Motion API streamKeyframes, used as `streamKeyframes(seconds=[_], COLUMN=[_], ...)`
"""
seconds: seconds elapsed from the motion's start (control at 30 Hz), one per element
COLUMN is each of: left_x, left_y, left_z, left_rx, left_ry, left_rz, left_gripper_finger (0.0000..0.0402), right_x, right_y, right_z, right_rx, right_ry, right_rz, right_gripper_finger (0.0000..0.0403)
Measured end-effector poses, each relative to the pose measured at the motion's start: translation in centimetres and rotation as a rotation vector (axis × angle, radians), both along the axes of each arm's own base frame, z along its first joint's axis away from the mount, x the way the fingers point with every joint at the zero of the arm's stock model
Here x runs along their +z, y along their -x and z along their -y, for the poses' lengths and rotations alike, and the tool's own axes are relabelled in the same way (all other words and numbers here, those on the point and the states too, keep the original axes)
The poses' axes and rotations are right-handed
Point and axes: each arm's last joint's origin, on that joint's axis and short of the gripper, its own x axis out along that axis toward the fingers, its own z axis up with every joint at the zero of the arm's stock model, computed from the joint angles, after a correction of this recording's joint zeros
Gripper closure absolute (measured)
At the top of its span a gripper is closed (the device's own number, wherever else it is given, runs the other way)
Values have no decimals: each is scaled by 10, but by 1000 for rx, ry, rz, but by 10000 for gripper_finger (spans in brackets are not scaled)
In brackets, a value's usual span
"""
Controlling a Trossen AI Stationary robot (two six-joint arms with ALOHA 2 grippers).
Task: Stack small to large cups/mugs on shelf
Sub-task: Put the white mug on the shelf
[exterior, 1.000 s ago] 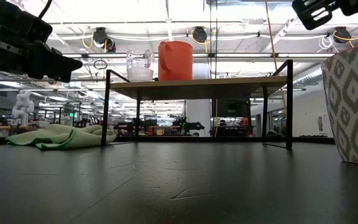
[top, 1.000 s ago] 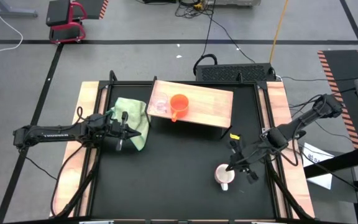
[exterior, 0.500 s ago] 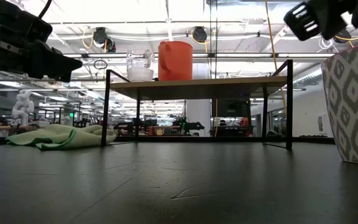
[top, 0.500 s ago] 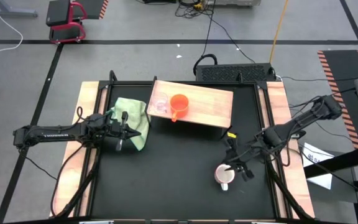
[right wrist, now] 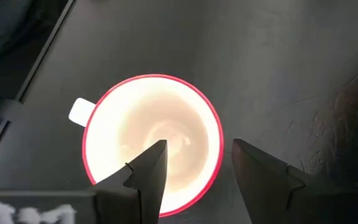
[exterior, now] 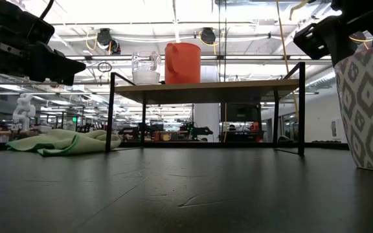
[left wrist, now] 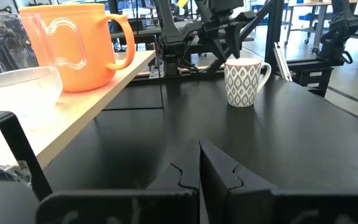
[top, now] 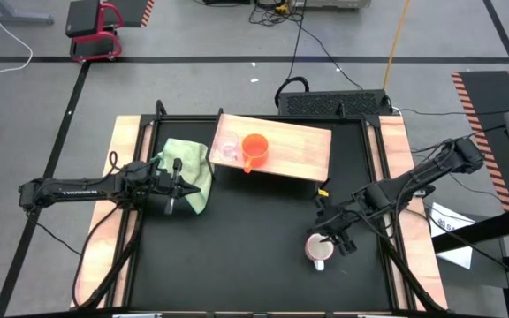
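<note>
The white patterned mug [top: 318, 250] stands upright on the black tabletop at the near right. My right gripper [right wrist: 197, 149] hangs open just above it and points down. One finger [right wrist: 151, 165] is over the mug's inside and the other [right wrist: 253, 165] is outside its red rim; neither visibly touches it. The orange mug [top: 254, 148] and the clear glass cup [top: 227, 148] stand side by side on the left part of the wooden shelf [top: 299, 146]. My left gripper [left wrist: 199, 163] is shut and empty, low over the table's left side.
A light green cloth [top: 186, 163] lies crumpled on the table at the shelf's left end, right beside my left gripper. The shelf's dark legs [exterior: 111, 110] stand at the far side. Bare black tabletop [top: 246, 238] lies between the two arms.
My right gripper has moved toward the table's left edge and down, ending over the white mug, and its fingers have opened. The mug has stayed where it was.
</note>
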Motion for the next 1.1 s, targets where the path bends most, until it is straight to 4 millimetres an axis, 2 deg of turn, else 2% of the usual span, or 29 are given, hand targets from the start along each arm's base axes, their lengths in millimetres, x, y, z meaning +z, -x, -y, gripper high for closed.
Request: streamKeyframes(seconds=[0.7,0.83,1.1], left_x=[0,0,0], left_y=[0,0,0], left_z=[0,0,0], left_rx=[0,0,-1], left_ry=[14,18,22], left_rz=[-6,-7,-7], left_gripper_finger=[392,398,377], right_x=[-1,-11,-14], right_y=[1,5,4], right_z=[0,2,2], right_rx=[-16,-36,-47], right_ry=[-7,-1,-13], right_rz=[-18,-60,-48], right_gripper_finger=[232,232,232])
